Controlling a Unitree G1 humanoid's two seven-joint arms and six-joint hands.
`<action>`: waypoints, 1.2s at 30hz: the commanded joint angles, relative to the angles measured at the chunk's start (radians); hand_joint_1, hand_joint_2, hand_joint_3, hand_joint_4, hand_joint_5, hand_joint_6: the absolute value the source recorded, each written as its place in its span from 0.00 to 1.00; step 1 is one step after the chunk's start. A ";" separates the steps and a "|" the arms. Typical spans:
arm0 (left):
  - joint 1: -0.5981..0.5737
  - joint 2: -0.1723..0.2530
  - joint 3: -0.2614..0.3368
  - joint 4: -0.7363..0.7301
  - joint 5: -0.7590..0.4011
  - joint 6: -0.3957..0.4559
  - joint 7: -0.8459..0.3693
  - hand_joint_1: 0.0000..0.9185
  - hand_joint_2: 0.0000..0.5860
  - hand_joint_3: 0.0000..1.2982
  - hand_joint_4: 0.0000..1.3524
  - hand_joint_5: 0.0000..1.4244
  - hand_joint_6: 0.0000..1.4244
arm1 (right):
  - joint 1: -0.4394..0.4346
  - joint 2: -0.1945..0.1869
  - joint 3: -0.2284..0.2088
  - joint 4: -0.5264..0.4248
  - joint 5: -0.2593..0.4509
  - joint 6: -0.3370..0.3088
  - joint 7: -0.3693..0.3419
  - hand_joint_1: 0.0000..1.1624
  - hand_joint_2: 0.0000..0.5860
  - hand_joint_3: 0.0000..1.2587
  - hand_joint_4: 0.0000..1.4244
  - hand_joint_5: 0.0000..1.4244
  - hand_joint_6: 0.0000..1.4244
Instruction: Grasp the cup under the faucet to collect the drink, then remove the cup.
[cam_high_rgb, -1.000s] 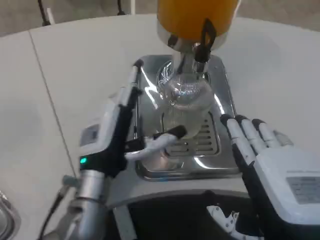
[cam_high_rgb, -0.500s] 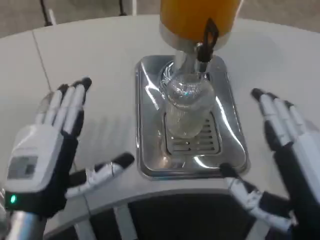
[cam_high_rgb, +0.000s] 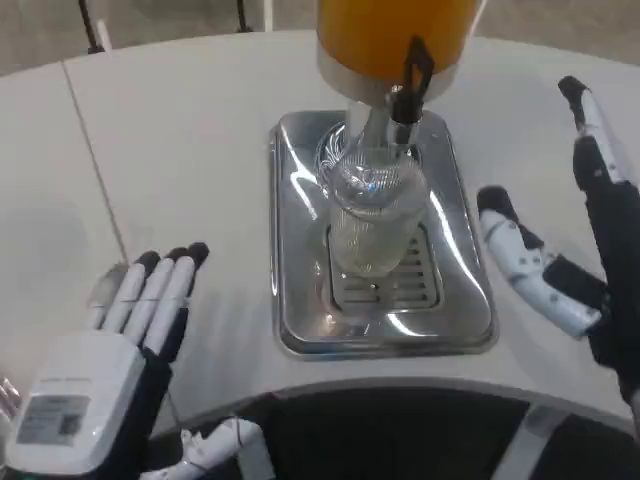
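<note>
White table (cam_high_rgb: 180, 130), clear ribbed cup (cam_high_rgb: 372, 215)

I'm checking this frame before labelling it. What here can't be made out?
- Dispenser, head view: its top is cut off by the upper edge.
- Cup: clear glass against the shiny tray; fill level unreadable.
- Right hand: partly cut off by the right edge.
- Left hand: its base runs off the bottom edge.

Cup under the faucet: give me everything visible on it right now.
The cup is clear, ribbed and glass-like, and stands upright on the slotted grate of the silver drip tray, directly below the black-handled faucet of the orange drink dispenser. Any liquid level is hard to read through the glare. Neither the left hand nor the right hand touches it; both are open and apart from it.
</note>
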 joint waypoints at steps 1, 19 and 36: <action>0.030 -0.014 -0.012 -0.036 0.048 0.006 -0.016 0.00 0.27 0.00 0.00 0.00 0.00 | -0.102 0.061 -0.018 0.042 0.072 0.050 -0.040 0.38 0.83 0.00 0.00 0.00 0.02; 0.042 -0.029 -0.008 -0.014 0.034 -0.011 -0.016 0.00 0.28 0.00 0.00 0.00 0.00 | -0.241 0.017 -0.033 0.183 0.355 0.001 -0.144 0.36 0.82 0.00 0.00 0.00 0.02; 0.052 -0.033 0.019 -0.004 0.020 -0.020 0.001 0.00 0.29 0.00 0.00 0.00 0.00 | -0.316 -0.020 0.020 0.255 0.506 -0.022 -0.142 0.36 0.79 0.00 0.00 0.00 0.03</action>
